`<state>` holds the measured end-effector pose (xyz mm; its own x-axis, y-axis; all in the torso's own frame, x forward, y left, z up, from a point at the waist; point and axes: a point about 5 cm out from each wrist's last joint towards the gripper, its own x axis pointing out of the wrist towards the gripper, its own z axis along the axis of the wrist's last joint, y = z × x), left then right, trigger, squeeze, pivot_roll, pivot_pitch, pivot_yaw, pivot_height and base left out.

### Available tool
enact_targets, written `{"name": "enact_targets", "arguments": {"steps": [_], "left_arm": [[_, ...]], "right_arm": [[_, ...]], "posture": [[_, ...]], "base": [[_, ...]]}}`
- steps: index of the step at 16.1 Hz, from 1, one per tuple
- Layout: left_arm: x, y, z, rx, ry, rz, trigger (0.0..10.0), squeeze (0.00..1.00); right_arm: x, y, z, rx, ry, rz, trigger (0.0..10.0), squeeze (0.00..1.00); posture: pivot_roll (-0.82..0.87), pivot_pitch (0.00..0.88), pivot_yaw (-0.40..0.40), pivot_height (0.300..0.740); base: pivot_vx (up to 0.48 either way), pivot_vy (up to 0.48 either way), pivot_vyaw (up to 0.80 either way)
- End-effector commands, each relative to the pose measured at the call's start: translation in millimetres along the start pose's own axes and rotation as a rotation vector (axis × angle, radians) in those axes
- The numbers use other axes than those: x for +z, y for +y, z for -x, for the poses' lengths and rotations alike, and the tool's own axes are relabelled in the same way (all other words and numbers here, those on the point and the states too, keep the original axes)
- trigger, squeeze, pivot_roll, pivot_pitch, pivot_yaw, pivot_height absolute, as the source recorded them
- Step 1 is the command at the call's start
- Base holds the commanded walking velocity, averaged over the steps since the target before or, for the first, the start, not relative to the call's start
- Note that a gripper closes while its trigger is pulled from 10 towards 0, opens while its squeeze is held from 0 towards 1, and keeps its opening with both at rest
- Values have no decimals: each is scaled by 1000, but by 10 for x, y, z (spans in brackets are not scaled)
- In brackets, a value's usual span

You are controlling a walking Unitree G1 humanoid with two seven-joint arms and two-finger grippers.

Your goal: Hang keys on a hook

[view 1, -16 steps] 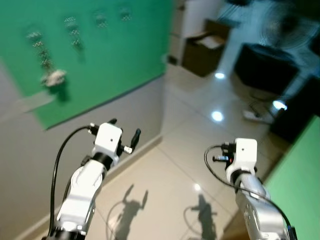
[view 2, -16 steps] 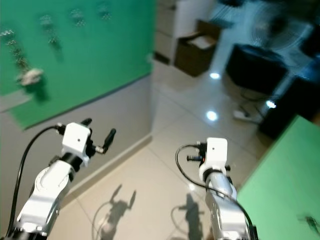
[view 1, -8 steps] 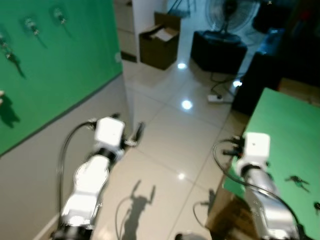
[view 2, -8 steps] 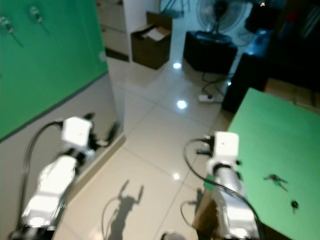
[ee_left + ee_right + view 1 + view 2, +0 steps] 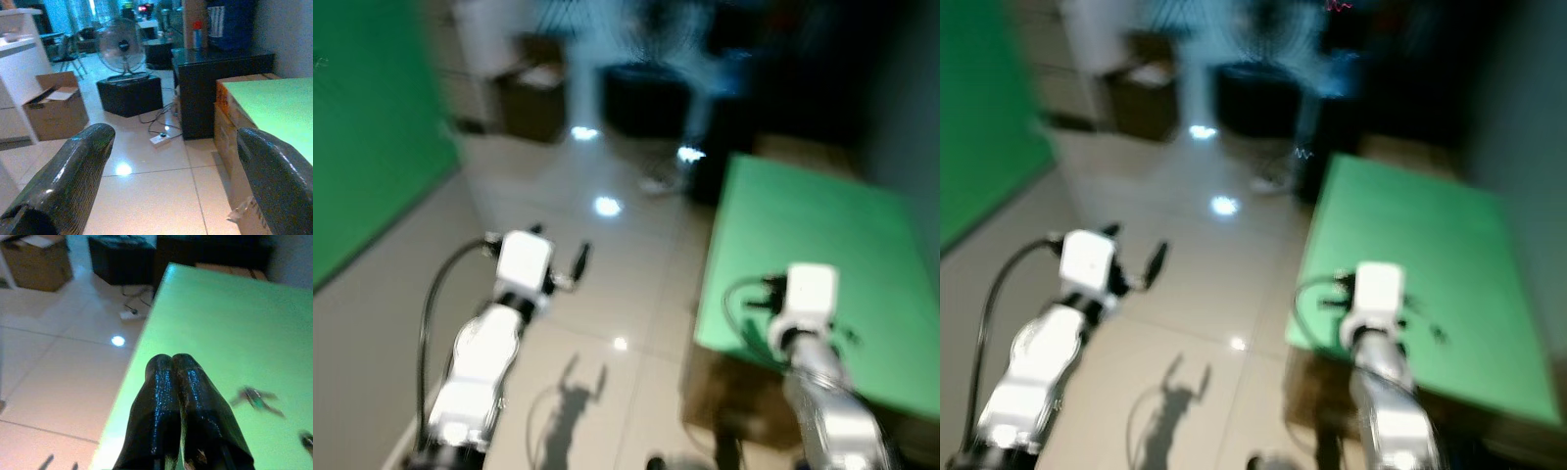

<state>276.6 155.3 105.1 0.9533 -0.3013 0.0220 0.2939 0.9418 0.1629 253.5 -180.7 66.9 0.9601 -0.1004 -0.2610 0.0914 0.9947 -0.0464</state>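
Here head views blurred – keys (image 5: pixel 257 398) smeared on green table (image 5: pixel 210 318).

We see a glossy tiled floor (image 5: pixel 146 196) mirroring the ceiling lights, and a table (image 5: pixel 205 333) under a matt green cover that looks like cloth or felt. The right gripper (image 5: pixel 172 363) has shiny black fingers pressed together; the left gripper (image 5: pixel 171 142) has the same slick black coating, fingers spread. A box (image 5: pixel 54 110) looks like plain brown cardboard — matt. The keys (image 5: pixel 257 399) near the table's edge are blurred — material unclear.
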Motion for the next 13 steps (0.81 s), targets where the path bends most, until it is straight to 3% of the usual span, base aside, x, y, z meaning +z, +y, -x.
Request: {"name": "enact_targets", "arguments": {"steps": [1,7,10,13], "left_arm": [[18,-39,-28,-10,-6,8,10000,0],[33,-19,-17,-5,-16,-3,10000,0],[53,-24,-7,-12,-28,4,10000,0],[47,-74,9,-54,-31,19,10000,0]], "right_arm": [[20,-54,-18,-22,-1,11,10000,0],[-14,-22,-20,-17,20,15,10000,0],[-94,-83,-7,-62,68,43,10000,0],[-78,-127,10,-83,48,44,10000,0]], "posture": [[-39,0,23,740],[-31,0,21,740],[-31,0,24,740],[-38,0,30,740]], "base": [[0,0,-800],[0,0,-800],[0,0,-800],[0,0,-800]]}}
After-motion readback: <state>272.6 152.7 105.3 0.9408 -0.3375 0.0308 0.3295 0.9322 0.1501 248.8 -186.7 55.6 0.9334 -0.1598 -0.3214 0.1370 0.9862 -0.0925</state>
